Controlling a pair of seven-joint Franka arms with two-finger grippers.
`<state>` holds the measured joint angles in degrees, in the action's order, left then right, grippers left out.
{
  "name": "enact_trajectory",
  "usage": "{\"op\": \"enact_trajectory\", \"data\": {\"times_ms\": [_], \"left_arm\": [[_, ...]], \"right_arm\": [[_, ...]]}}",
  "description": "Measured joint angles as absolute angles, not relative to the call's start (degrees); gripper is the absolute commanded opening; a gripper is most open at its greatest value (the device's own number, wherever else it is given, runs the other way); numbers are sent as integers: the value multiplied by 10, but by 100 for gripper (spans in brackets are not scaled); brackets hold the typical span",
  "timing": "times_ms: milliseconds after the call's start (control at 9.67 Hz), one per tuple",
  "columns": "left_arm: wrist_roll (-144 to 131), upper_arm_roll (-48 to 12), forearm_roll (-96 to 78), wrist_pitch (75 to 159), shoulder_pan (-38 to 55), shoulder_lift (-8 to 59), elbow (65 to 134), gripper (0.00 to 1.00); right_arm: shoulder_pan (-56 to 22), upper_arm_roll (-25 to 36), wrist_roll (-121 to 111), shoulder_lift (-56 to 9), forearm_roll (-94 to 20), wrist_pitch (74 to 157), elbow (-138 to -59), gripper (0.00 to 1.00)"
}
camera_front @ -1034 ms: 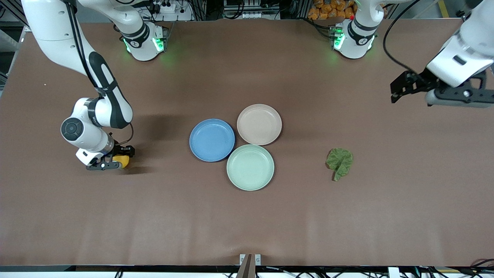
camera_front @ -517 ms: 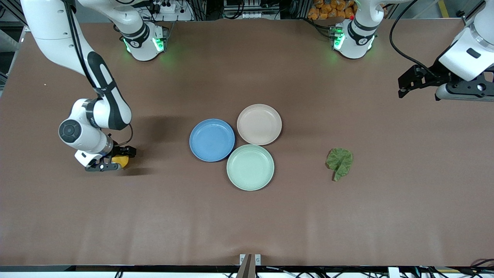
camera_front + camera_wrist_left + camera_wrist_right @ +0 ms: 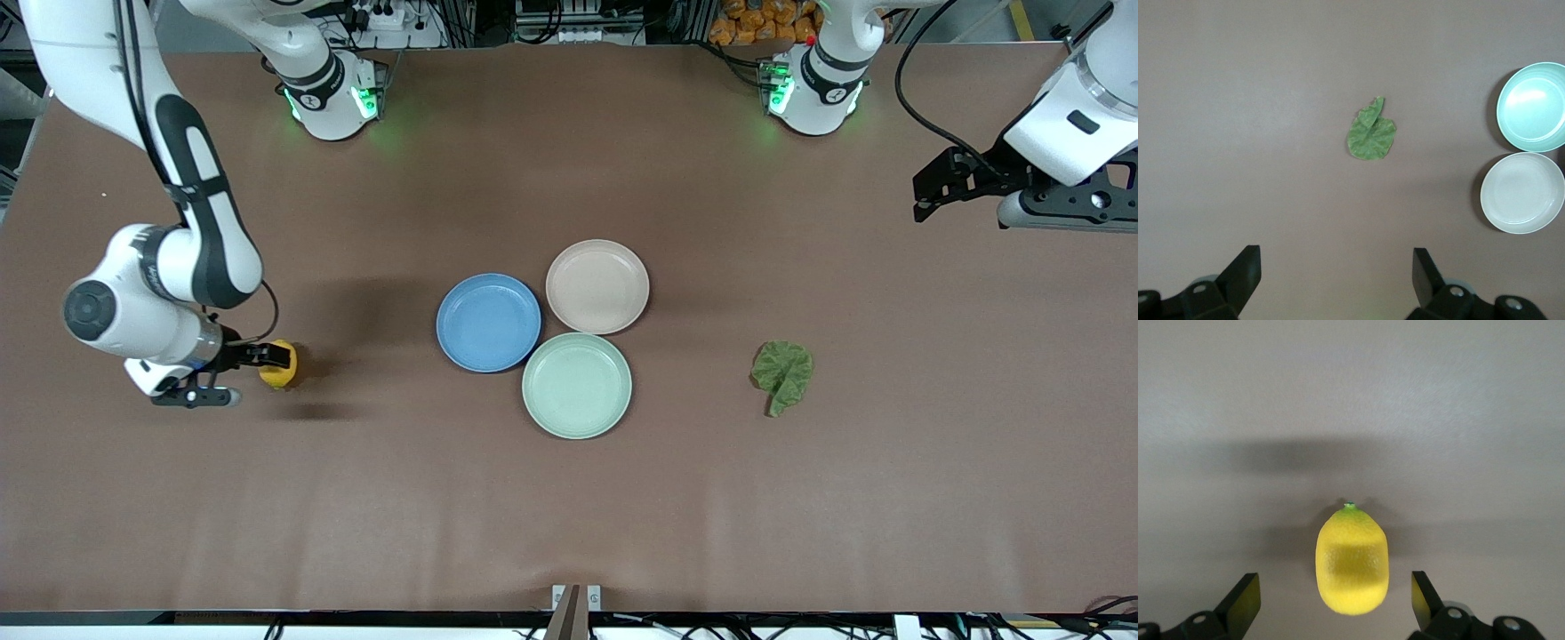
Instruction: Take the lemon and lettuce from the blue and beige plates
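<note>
The lemon (image 3: 278,364) lies on the bare table toward the right arm's end, well apart from the plates. My right gripper (image 3: 253,377) is open just beside it, and in the right wrist view the lemon (image 3: 1351,560) lies between and ahead of the spread fingers of that gripper (image 3: 1335,588), touching neither. The lettuce (image 3: 782,372) lies flat on the table toward the left arm's end. My left gripper (image 3: 960,212) is open and empty, high over the table at that end. Its wrist view shows the gripper (image 3: 1336,273) and the lettuce (image 3: 1371,133). The blue plate (image 3: 488,322) and beige plate (image 3: 597,286) are empty.
A mint-green plate (image 3: 577,385), also empty, touches the blue and beige plates and is nearest to the front camera. It also shows in the left wrist view (image 3: 1533,107) beside the beige plate (image 3: 1523,193). The arms' bases stand along the table's back edge.
My right gripper has opened, let go of the lemon and drawn back toward the right arm's end; the lemon stays on the table. My left gripper rose and shifted outward, then held.
</note>
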<state>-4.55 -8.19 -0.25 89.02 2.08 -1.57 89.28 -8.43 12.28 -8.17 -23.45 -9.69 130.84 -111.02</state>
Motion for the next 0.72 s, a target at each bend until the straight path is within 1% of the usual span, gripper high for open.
{"op": "enact_trajectory", "data": {"times_ms": [103, 517, 724], "left_arm": [[-45, -82, -2, 888, 21, -16, 890, 100], [-45, -82, -2, 876, 21, -16, 882, 100], [-45, -82, -2, 876, 21, -16, 882, 100]], "right_arm": [[-78, 121, -82, -218, -97, 1298, -1109, 100], [-27, 76, -80, -156, -75, 1220, -1099, 100], [-3, 47, -56, -131, -57, 1128, -1060, 100]]}}
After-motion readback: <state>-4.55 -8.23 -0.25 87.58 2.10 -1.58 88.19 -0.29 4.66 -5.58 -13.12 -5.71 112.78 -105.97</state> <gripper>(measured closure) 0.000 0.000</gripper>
